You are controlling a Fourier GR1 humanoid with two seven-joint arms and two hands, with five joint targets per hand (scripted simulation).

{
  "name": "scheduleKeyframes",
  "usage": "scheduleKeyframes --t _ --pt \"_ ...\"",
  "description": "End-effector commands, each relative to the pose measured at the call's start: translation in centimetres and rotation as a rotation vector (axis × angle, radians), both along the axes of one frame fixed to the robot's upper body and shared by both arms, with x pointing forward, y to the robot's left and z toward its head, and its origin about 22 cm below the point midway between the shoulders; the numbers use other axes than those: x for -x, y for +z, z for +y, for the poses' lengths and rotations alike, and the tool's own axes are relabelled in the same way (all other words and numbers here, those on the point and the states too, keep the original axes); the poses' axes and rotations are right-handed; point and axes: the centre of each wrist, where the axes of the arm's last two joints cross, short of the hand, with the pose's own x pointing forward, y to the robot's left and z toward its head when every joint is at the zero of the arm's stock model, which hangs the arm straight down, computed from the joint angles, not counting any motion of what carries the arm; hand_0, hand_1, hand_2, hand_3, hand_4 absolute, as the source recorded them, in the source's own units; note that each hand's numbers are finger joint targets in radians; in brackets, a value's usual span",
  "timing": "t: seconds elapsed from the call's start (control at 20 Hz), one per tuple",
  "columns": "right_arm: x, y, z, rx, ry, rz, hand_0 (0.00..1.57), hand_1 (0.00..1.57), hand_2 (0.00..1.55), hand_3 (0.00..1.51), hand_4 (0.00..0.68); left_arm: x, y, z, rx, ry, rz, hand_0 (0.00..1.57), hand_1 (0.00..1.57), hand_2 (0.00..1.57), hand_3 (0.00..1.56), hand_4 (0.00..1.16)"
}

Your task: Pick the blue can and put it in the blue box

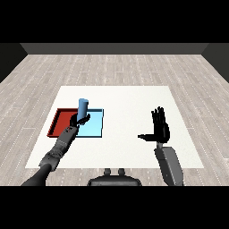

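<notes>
In the head view, a white tabletop (pixel 129 134) lies on a pale wood-plank floor (pixel 112 67). Two trays lie side by side on the left part of the tabletop, touching along one edge: the red tray (pixel 60 120) at the far left and the light blue tray (pixel 94 127) just to its right.

The left forearm (pixel 58 150) comes in from the lower left corner and reaches over the trays. The left hand (pixel 77 120) has its fingers curled round the lower part of the blue can (pixel 83 108), gripping it. The can stands upright in that grip, with its upper half showing above the fingers. It sits over the line where the two trays meet, at the left edge of the light blue tray. Whether its base touches a tray or hangs above it cannot be told from here.

The right forearm (pixel 169 163) rises from the lower right, well apart from the trays. The right hand (pixel 160 127) is held over bare tabletop with its fingers straight and pointing up and its thumb stretched out to the left, holding nothing.
</notes>
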Motion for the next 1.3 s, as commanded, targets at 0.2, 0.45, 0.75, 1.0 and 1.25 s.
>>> scheduleKeyframes --t 0.2,0.45,0.75,1.0,1.25 --pt "-0.9 -1.3 -1.1 -0.014 -0.046 0.046 0.00 0.00 0.00 0.00 0.000 1.3 -2.9 -1.5 -0.125 -0.001 0.215 1.52 1.52 1.40 1.14 0.91" --pt "-0.8 -1.7 -0.1 -0.012 -0.036 0.043 0.00 0.00 0.00 0.00 0.000 2.3 -4.2 -2.4 -0.109 -0.025 0.341 1.50 1.50 1.40 0.54 0.85" --pt "-0.9 -0.7 -4.0 -0.011 -0.026 0.032 0.00 0.00 0.00 0.00 0.000 3.4 -4.8 -0.1 -0.106 -0.051 0.404 0.86 0.86 0.88 0.48 0.65" --pt "-0.7 -1.2 -2.6 -0.050 0.005 0.012 0.00 0.00 0.00 0.00 0.000 3.3 -5.0 -1.0 -0.150 0.048 0.338 0.00 0.00 0.00 0.00 0.00" --pt "0.2 -2.5 -1.2 -0.071 -0.009 0.001 0.00 0.00 0.00 0.00 0.000 1.9 -3.6 -2.4 -0.129 0.187 0.077 0.00 0.00 0.00 0.00 0.00"
